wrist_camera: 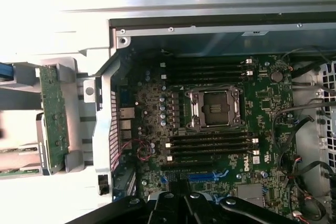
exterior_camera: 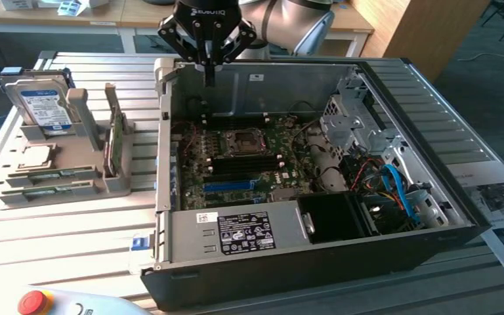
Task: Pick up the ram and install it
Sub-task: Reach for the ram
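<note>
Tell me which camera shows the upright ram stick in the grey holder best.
The exterior view: the ram shows its green face, standing in the grey holder. The wrist view catches the ram nearly edge-on, a thin strip in that holder.

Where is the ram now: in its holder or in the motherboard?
In its holder: the ram stands on edge there, outside the computer case.

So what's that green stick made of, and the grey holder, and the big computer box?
The ram looks like stiff circuit board: matte green with tiny parts on it, probably fibreglass. The holder looks like matte grey plastic, though I can't be sure. The computer case looks like sheet metal: bare silvery inner walls, black outside.
</note>
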